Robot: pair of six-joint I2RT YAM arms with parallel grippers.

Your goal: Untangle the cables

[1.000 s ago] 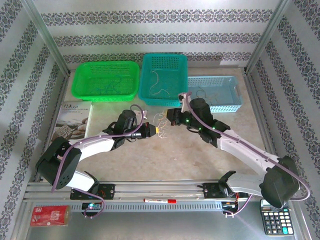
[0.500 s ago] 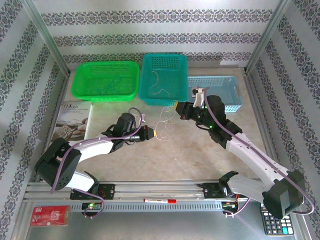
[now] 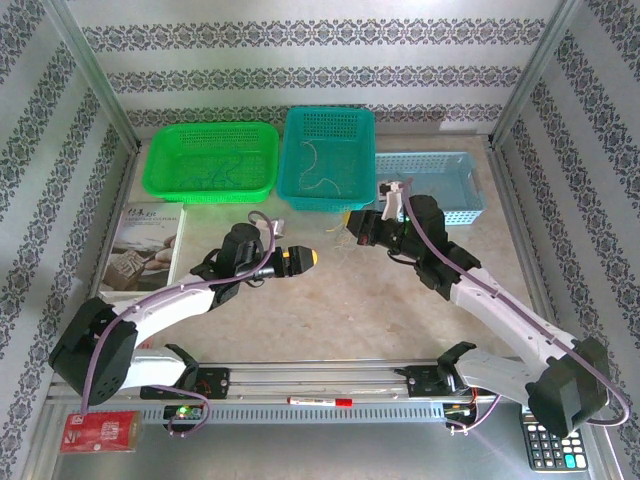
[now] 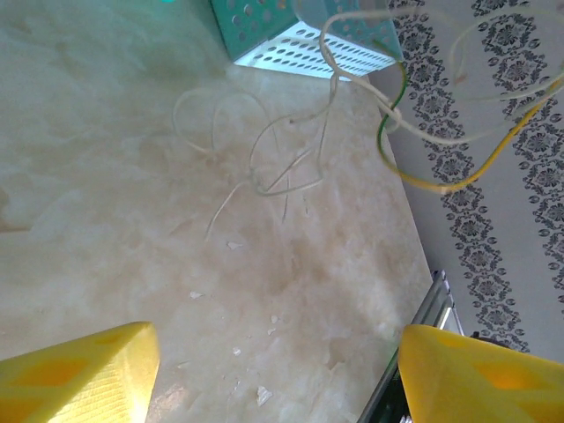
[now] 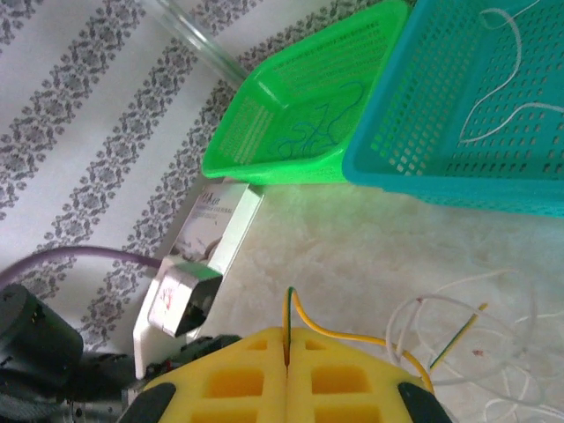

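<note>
Beige desk (image 3: pixel 340 310) bearing green basket (image 3: pixel 210 190), teal basket (image 3: pixel 328 203) and blue basket (image 3: pixel 440 215) beyond the left hand (image 3: pixel 308 258); booklet (image 3: pixel 145 245) to its left; cables (image 4: pixel 264 163) just ahead.

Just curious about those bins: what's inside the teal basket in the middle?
A single thin whitish cable lies curled on the floor of the teal basket. Its near wall covers the strip of floor right behind it.

green basket (image 3: pixel 175 145): perforated glossy plastic | table (image 3: pixel 330 300): matt, mottled stone-look | cables (image 4: pixel 286 167): smooth, thin-sheathed | rail (image 3: pixel 300 375): brushed metal
</note>
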